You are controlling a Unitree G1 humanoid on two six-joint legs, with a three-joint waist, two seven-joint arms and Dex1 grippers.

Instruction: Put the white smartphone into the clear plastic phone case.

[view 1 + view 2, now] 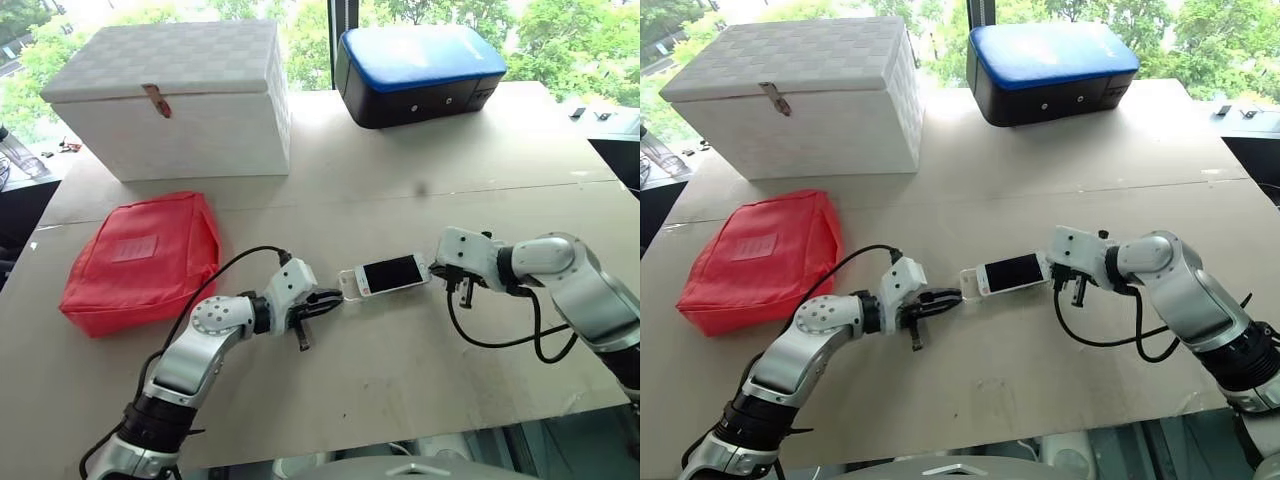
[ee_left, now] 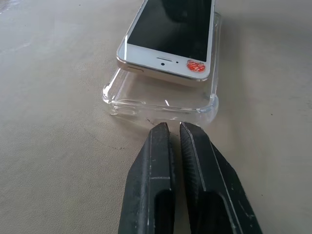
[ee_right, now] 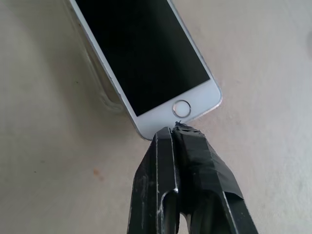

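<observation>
The white smartphone (image 1: pixel 392 272) lies screen up on the table, resting on the clear plastic phone case (image 2: pixel 161 100). It is shifted along the case, so the case's empty end sticks out on my left. One phone edge rides above the case rim. My left gripper (image 2: pixel 174 126) is shut, holding nothing, with its tips against that protruding case end. My right gripper (image 3: pixel 174 129) is also shut, and its tips touch the phone's end by the round home button. The two grippers (image 1: pixel 335 298) (image 1: pixel 437 272) face each other from opposite ends of the phone.
A white woven box (image 1: pixel 175 95) stands at the back left. A blue-topped black case (image 1: pixel 420 72) sits at the back right, and a red fabric pouch (image 1: pixel 140 260) lies left of my left arm. The table's front edge (image 1: pixel 400 440) runs just below the arms.
</observation>
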